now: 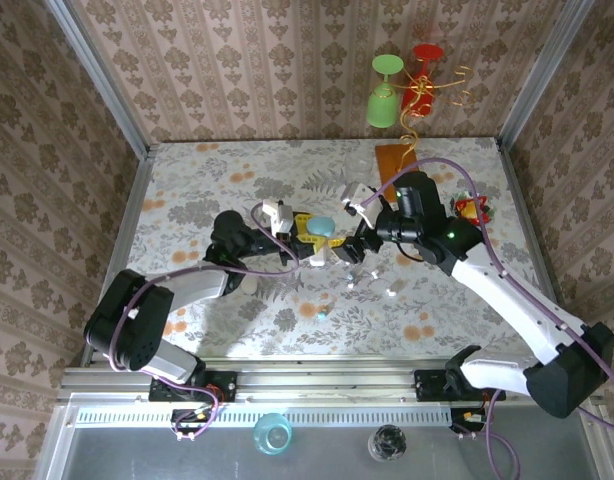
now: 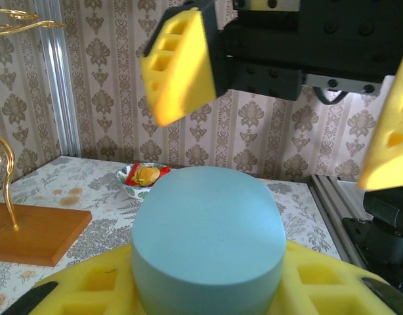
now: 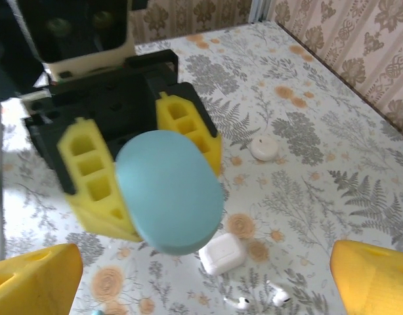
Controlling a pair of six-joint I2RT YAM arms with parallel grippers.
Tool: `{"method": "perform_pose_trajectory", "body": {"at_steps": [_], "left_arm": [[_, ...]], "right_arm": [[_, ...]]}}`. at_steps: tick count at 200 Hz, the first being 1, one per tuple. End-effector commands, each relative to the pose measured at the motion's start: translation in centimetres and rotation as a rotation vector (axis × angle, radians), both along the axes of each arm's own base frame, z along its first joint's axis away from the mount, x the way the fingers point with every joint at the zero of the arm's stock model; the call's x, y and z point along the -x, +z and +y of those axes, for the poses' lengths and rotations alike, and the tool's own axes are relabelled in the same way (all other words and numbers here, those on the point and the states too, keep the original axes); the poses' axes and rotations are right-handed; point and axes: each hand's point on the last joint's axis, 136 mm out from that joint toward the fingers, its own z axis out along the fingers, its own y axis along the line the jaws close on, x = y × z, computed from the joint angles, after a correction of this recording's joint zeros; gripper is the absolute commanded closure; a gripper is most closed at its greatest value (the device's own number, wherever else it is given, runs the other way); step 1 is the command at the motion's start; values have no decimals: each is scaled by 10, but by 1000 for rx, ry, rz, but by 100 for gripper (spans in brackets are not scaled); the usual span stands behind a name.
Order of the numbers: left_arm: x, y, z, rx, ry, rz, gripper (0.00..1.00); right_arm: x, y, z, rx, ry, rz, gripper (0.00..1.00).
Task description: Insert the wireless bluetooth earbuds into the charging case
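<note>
On the floral tabletop point(image 3: 333, 131), two tiny glossy white earbuds point(image 3: 241, 303) lie loose just beside a small white rounded plastic case point(image 3: 222, 253). Left gripper point(image 1: 317, 238) pinches the teal pebble-shaped charging case point(image 3: 169, 190) aloft, likely presenting it to the right gripper point(image 1: 359, 245), which is spread wide and empty. Open room around the buds, except where the white case crowds one side.

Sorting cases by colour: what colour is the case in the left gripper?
Pale teal case, best in the right wrist view.

Left arm point(image 1: 187, 285) jaws clamped partway shut, right arm point(image 1: 507, 290) jaws spread wide.
</note>
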Motion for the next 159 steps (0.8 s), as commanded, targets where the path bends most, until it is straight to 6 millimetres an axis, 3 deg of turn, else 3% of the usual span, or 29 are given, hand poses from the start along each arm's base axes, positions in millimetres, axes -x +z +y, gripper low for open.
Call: {"method": "perform_pose_trajectory", "body": {"at_steps": [1,34,82,159], "left_arm": [[12,6,0,9,-36,-24,61],[13,7,-1,12,-41,-22,61],[14,-3,1,-9,-22,-28,61],[12,-4,6,-19,-16,-12,62]], "right_arm": [[-16,11,2,41,-15,-91,2],[-28,12,5,43,-33,-102,2],[-37,29,3,-7,-80,-124,2],[-45,25,8,-48,-89,-70,3]]}}
